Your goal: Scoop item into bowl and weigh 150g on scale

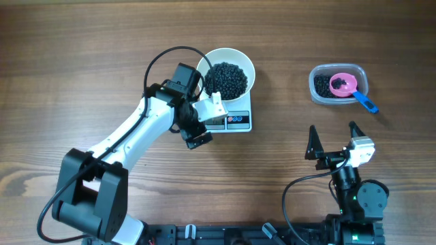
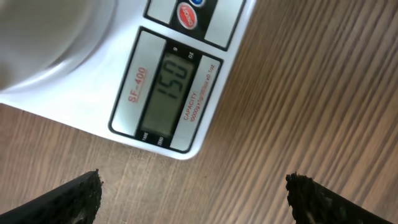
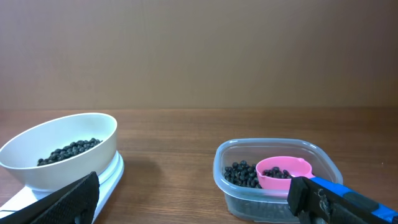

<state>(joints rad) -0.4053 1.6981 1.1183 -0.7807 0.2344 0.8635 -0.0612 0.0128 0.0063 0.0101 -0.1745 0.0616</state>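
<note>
With the bowl (image 1: pixel 243 60) of the item (image 1: pixel 227 79) sitting on the scale (image 1: pixel 236 122), whose display (image 2: pixel 171 93) seems to read the target, the left end effector (image 2: pixel 199 200) and right end effector (image 1: pixel 333 139) both hang open and should avoid nudging either.

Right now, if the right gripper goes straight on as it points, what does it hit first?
Unclear: the right gripper, fingers open, points toward the clear tub holding the pink scoop, seemingly from a little above its rim, but whether it would meet the tub or pass over can't be told.
</note>
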